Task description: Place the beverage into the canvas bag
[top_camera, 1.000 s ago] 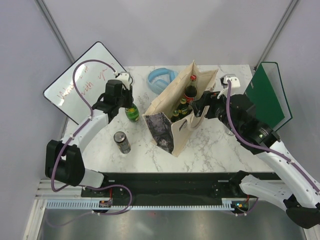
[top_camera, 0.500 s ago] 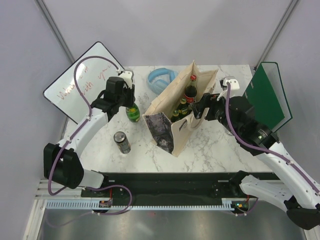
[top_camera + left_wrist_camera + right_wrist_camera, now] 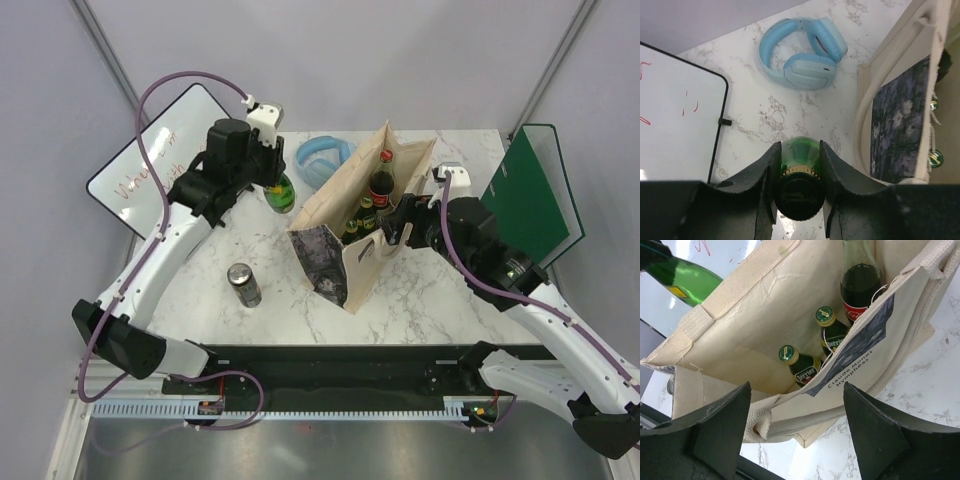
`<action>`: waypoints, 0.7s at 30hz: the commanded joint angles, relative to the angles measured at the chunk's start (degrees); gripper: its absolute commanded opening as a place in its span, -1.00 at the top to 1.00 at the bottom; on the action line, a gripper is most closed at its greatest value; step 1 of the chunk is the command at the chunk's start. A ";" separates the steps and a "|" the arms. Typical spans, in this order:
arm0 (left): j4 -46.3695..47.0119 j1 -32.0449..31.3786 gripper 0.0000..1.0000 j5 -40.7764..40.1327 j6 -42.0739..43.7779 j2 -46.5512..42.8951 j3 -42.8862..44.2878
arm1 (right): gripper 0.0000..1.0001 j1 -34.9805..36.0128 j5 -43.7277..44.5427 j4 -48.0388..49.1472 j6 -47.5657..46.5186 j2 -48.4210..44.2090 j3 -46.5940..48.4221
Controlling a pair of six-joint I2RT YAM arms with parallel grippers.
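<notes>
— What do we have on the white marble table (image 3: 430, 290)?
— The tall beige canvas bag (image 3: 335, 195) stands upright near its middle, mouth open. Left of it, we see the green glass bottle (image 3: 282, 190), tilted and held above the tabletop.
— And our claws?
— The left gripper (image 3: 799, 150) is clamped on that bottle's neck. The right gripper (image 3: 797, 390) gapes wide at the bag's rim, and we see nothing held in it.
</notes>
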 commanded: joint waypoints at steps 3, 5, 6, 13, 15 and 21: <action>1.88 -3.31 0.95 0.84 4.63 0.08 15.55 | -0.64 0.26 -0.39 0.57 1.21 -1.09 -1.27; 0.91 -5.23 0.95 0.66 5.50 1.48 20.01 | -0.64 0.08 -0.57 0.57 1.65 -1.44 -1.79; 0.12 -5.86 0.95 0.40 5.86 2.18 21.70 | -0.64 0.17 -0.31 0.66 1.65 -1.71 -1.97; -4.01 -11.83 0.95 -1.98 8.23 7.99 36.03 | -0.64 0.17 -0.91 0.83 1.82 -1.18 -3.29; -4.02 -13.07 0.95 -1.89 7.88 8.43 38.32 | -0.64 0.17 -1.27 0.92 1.83 -0.75 -3.29; -4.02 -15.26 0.95 -1.63 7.09 9.75 41.93 | -0.62 0.17 -1.62 1.27 1.21 -0.04 -2.85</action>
